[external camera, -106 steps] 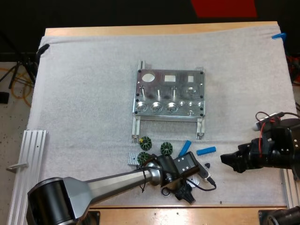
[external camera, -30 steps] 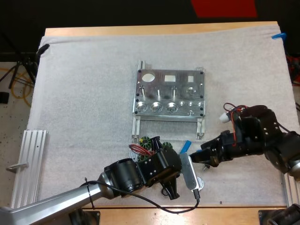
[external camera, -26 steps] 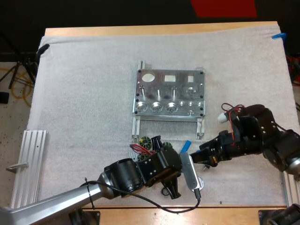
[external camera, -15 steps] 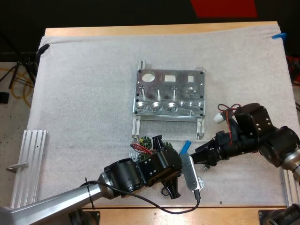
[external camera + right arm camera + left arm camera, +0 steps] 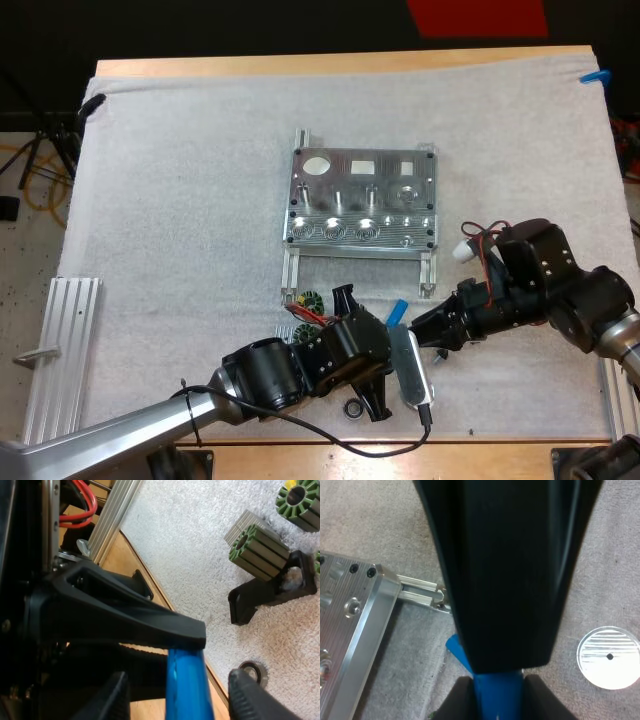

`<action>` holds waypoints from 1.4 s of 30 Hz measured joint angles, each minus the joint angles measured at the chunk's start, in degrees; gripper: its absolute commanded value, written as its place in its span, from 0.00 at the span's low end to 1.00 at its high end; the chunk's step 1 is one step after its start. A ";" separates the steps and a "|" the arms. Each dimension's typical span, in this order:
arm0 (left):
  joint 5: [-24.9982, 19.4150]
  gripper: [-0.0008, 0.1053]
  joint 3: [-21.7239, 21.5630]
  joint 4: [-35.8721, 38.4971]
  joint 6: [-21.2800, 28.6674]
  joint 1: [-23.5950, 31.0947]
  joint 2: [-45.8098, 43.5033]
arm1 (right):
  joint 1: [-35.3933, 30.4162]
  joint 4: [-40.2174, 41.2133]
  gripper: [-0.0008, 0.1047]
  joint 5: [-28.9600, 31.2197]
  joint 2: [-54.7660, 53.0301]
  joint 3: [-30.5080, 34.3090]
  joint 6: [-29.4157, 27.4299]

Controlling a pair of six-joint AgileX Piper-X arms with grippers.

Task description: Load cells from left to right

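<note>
From up high, the two arms met nose to nose well above the mat (image 5: pixel 180 200), just on the near side of the fixture (image 5: pixel 362 200). The left gripper (image 5: pixel 395 345) reached in from the left and the right gripper (image 5: pixel 422 330) from the right, tips almost touching. A spare cell (image 5: pixel 397 312) lay slanted on the mat below them, toward the fixture's near legs. No blue sat in the fixture, so by my read loading had not begun. Over to the left wrist view: its own fingers (image 5: pixel 462 702) were drawn in narrow, pressing a cell (image 5: pixel 497 697) from both sides, while what looked like the right arm's black finger loomed in head-on over it. Now the right wrist view: its fingers (image 5: pixel 250 697) stood wide, one on each side of that cell (image 5: pixel 187 690) and clear of it. The cell's long axis ran straight ahead along the right arm's reach, its far end under the left arm's finger. So the cell lay end-on between the spread fingers, and closing them would likely catch it across its width.
</note>
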 measured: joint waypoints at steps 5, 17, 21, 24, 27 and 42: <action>0.12 0.01 0.00 0.13 0.84 0.00 0.00 | 0.00 0.00 0.29 0.00 0.00 0.00 -1.08; 0.39 0.01 0.00 0.13 1.72 0.00 0.00 | 0.00 1.05 0.11 0.21 0.00 0.00 -2.83; 0.38 0.01 0.00 0.13 1.72 0.00 0.00 | 0.00 1.05 0.11 0.21 0.00 0.00 -2.80; 0.38 0.09 0.00 0.13 1.72 0.00 0.00 | 0.00 1.05 0.11 0.21 0.00 0.00 -2.80; 0.38 0.26 0.00 0.02 1.72 0.00 0.00 | 0.00 1.05 0.11 0.21 0.00 0.00 -2.80; -0.31 0.56 -4.16 -0.64 1.72 0.00 -0.56 | 0.00 1.50 0.11 7.01 0.00 0.00 -1.97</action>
